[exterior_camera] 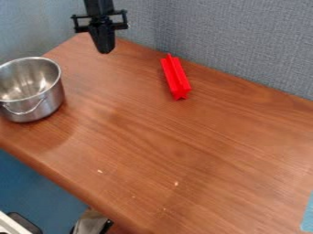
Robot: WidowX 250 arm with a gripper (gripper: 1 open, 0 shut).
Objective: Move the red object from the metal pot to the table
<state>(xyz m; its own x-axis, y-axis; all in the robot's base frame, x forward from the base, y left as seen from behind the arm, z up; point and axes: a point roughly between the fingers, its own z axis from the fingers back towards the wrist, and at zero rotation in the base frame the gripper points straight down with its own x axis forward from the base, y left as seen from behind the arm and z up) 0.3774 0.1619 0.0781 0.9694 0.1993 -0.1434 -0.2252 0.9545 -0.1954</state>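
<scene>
Lying on the wooden surface (184, 151), the red object (177, 77) is a bright, elongated bar with straight sides and lengthwise ridges that catch the light in paler and darker bands of red. It rests near the far edge, well apart from the metal pot (31, 89), with one end towards that edge and the other pointing into the broad middle of the surface. Its nearer end looks blunt, and its color stands out strongly against the reddish-brown grain

The metal pot stands upright near the left end of the surface, its round mouth facing up. Its rim is bright, and the inside is shiny, with pale streaks and darker grey reflections curving around the wall and bottom. A thin handle (27, 109) shows against the outside on the near side

The black gripper (102, 49) hangs above the far left corner of the surface, pointing down, its fingers drawn together in a narrow stance. It is apart from both the red object and the metal pot. Behind the far edge rises a grey textured partition (232, 41), and small pale specks (99, 171) dot the surface towards its near edge
</scene>
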